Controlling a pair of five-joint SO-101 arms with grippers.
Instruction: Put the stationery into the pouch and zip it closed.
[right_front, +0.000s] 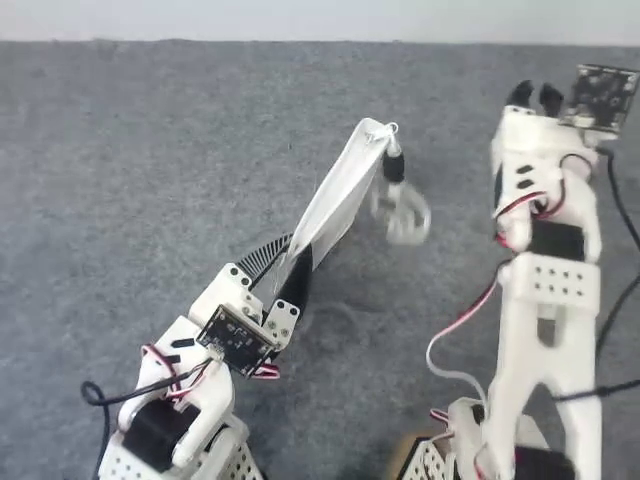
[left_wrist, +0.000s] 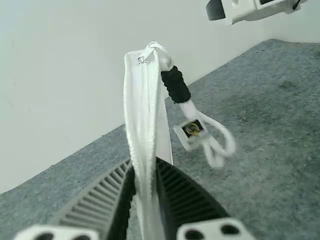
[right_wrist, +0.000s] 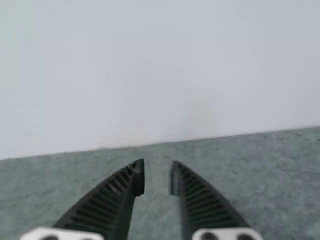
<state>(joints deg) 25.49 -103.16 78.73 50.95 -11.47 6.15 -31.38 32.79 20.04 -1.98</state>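
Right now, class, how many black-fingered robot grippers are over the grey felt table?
2. The left gripper clamps the white fabric pouch near centre; the right gripper hangs empty, far right.

Even, diffuse light, seemingly from overhead, falls on the grey table covering. Beneath the raised white pouch lies only a faint, soft-edged shadow. The pouch is the brightest thing in the high view, and its fabric nearly washes out. In the left wrist view the pale wall is smoothly lit, and the pouch's pull loop is smeared by blur.
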